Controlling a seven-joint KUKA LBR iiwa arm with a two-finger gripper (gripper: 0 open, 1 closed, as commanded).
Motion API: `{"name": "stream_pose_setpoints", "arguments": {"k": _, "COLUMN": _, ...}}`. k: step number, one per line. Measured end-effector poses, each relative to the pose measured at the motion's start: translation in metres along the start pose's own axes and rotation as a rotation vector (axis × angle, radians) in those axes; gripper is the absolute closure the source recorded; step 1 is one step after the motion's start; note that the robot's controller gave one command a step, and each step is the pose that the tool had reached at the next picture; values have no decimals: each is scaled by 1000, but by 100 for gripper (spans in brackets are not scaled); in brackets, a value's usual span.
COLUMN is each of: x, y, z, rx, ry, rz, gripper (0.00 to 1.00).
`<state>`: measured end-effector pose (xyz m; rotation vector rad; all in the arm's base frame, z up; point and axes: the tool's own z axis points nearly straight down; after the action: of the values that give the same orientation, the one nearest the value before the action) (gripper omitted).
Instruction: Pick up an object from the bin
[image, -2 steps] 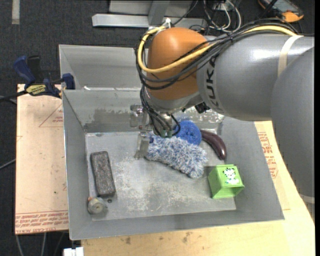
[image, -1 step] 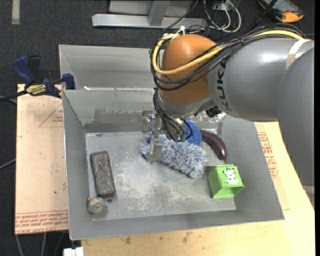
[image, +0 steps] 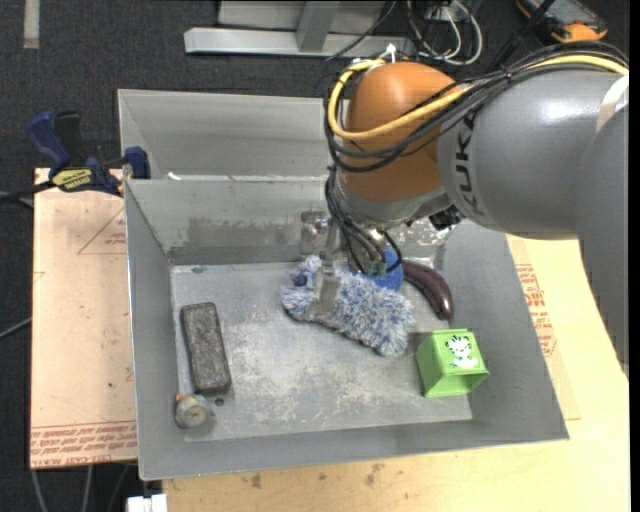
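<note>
My gripper (image: 328, 292) reaches down into the middle of the bin, its fingertip pressed into the left part of a fluffy blue-and-white cloth (image: 368, 312). One metal finger shows clearly against the cloth; the other is hidden behind it. A dark purple curved thing like an eggplant (image: 432, 287) lies just right of the cloth, with a bit of blue (image: 392, 275) showing beside it. A green cube with a white picture (image: 451, 363) sits to the lower right of the cloth.
A dark grey rectangular block (image: 205, 346) lies near the bin's left wall, with a small round grey piece (image: 192, 412) just below it. The arm and its orange cover hang over the bin's back right part.
</note>
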<state>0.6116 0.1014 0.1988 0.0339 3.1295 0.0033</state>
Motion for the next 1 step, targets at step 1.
{"name": "stream_pose_setpoints", "arguments": {"k": 1, "x": -10, "y": -32, "z": 48, "rx": 0, "ry": 7, "rz": -12, "gripper": 0}}
